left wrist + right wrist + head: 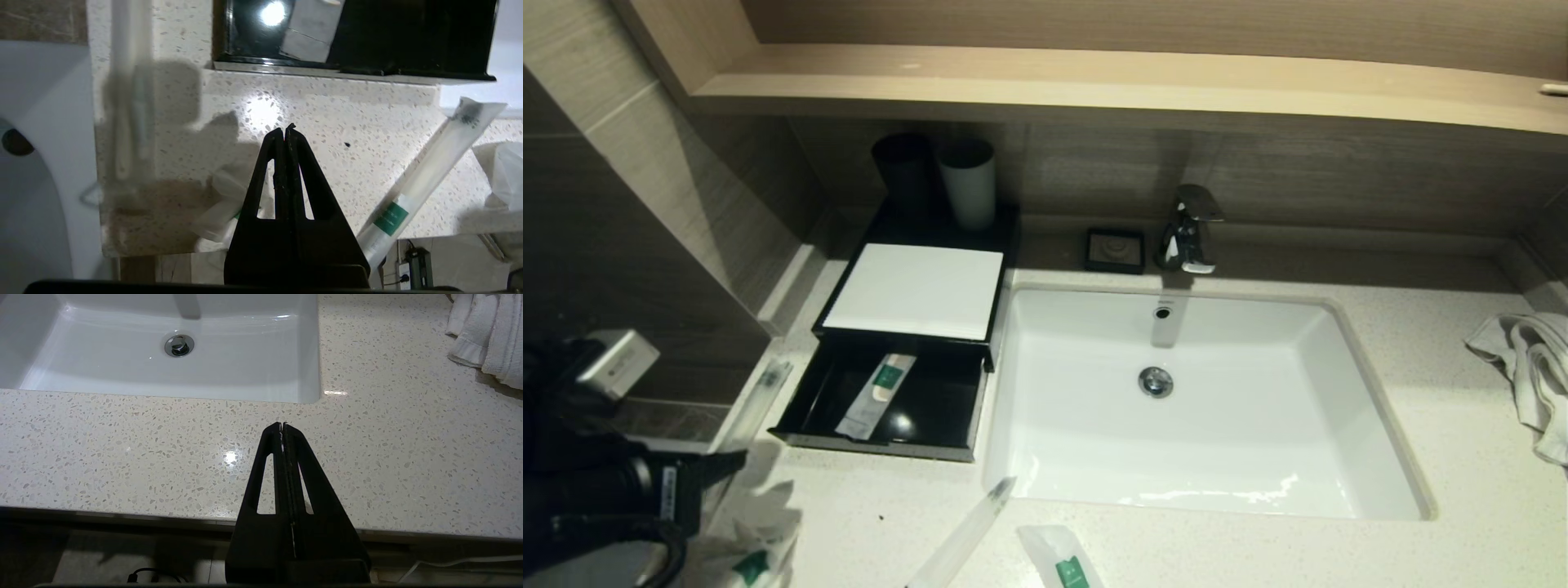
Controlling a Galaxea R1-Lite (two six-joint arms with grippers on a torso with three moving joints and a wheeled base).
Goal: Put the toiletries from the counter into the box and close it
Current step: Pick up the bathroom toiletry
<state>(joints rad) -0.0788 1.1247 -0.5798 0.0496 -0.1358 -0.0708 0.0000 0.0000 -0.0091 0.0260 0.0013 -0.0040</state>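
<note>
Nearest us, left tool (286, 132) hangs pressed together above tabletop (318, 118); right tool (282, 426) likewise. Open black box (805, 408) holds one sachet (876, 396), apparently toothpaste.

We count one black box (882, 408) with its drawer open, and one sachet (876, 396) lies inside it. On the counter (1258, 555) we see four more wrapped toiletries: one long packet (756, 400) left of the box, one long packet (964, 535) at the front edge of the sink (1339, 457), one green-labelled sachet (1066, 563) and one crumpled packet (756, 555). There are two cups (968, 184), one faucet (1188, 229), one soap dish (1115, 249) and one towel (1531, 367).
</note>
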